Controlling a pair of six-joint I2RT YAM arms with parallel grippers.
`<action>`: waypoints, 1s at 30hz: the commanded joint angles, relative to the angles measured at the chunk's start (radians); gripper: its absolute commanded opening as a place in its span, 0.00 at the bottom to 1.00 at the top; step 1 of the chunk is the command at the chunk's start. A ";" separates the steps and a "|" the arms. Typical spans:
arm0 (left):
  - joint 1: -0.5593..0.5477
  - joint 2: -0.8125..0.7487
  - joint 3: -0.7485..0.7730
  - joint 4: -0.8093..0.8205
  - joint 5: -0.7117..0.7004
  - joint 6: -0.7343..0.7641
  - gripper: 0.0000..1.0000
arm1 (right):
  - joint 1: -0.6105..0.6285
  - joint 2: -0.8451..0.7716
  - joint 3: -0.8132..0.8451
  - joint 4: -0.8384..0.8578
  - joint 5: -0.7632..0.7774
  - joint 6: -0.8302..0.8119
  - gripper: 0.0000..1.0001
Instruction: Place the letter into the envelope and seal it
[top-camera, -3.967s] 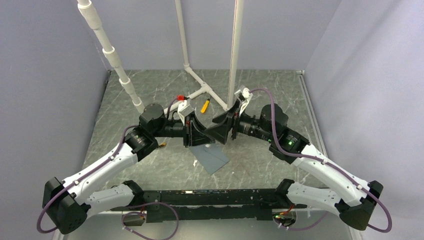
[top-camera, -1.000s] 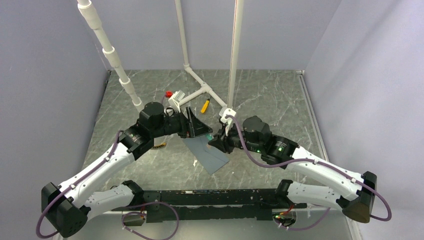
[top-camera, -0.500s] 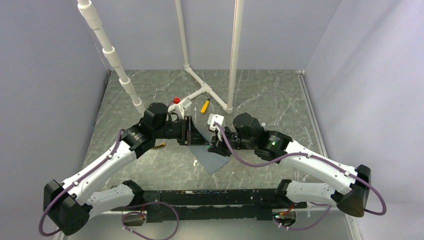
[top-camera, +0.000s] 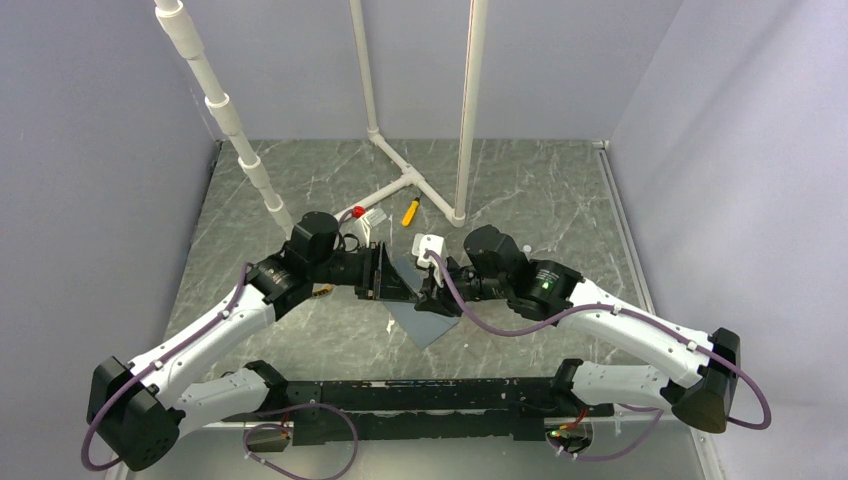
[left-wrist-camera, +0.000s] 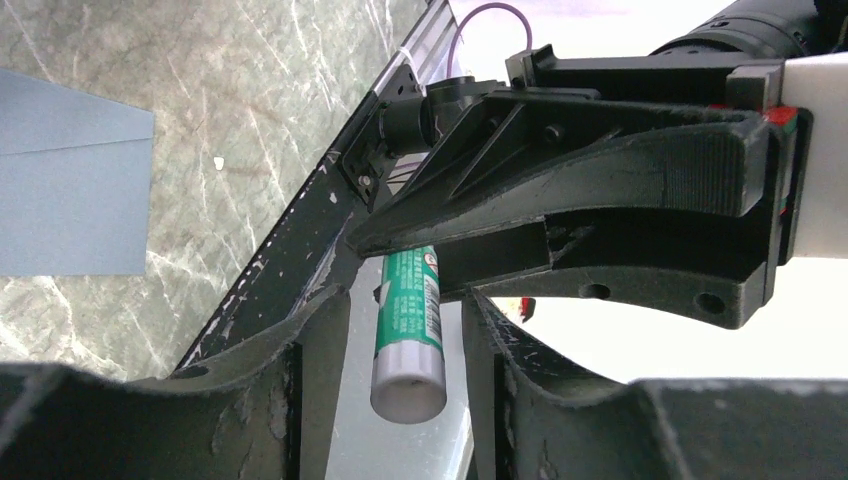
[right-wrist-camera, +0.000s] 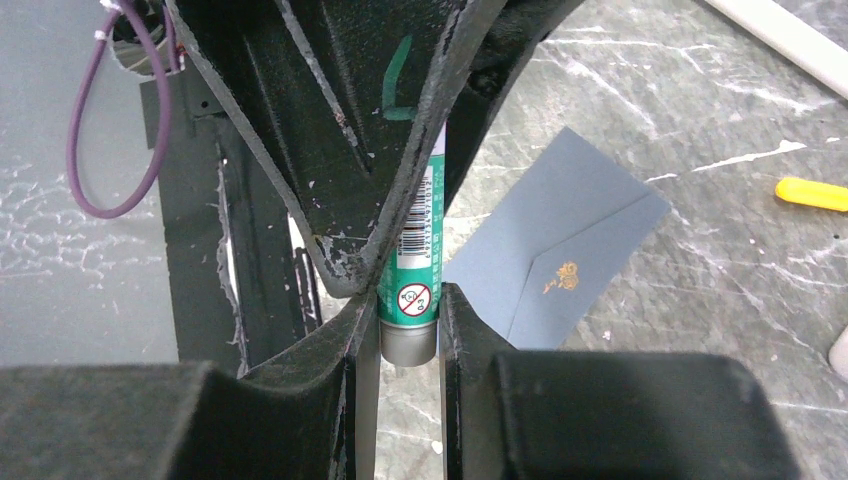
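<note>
One blue-grey paper envelope (right-wrist-camera: 575, 215) is lying beneath the right gripper (right-wrist-camera: 408, 305), which is clamping a green glue stick (right-wrist-camera: 410, 270); the left gripper (left-wrist-camera: 405, 300) is gaping. Right wrist view alone is showing the envelope's gold emblem (right-wrist-camera: 560, 278).

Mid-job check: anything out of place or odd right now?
Nothing spilled or damaged. The envelope lies askew on the table, flap seemingly closed, and no letter shows in any view. The right gripper pinches a glue stick.

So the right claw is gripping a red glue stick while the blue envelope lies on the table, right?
Not red: the glue stick is green with a grey end, as the right wrist view shows. The rest stands: the right gripper grips it, and the blue envelope lies on the table.
</note>
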 joint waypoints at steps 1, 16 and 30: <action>-0.001 -0.021 0.000 0.048 0.021 -0.009 0.49 | -0.001 0.002 0.056 -0.024 -0.051 -0.039 0.00; -0.002 -0.005 -0.020 0.082 0.024 -0.009 0.03 | -0.001 0.040 0.077 -0.016 0.018 0.004 0.00; -0.001 -0.168 -0.021 -0.231 -0.761 0.042 0.02 | -0.105 -0.113 -0.076 0.042 0.476 0.279 0.76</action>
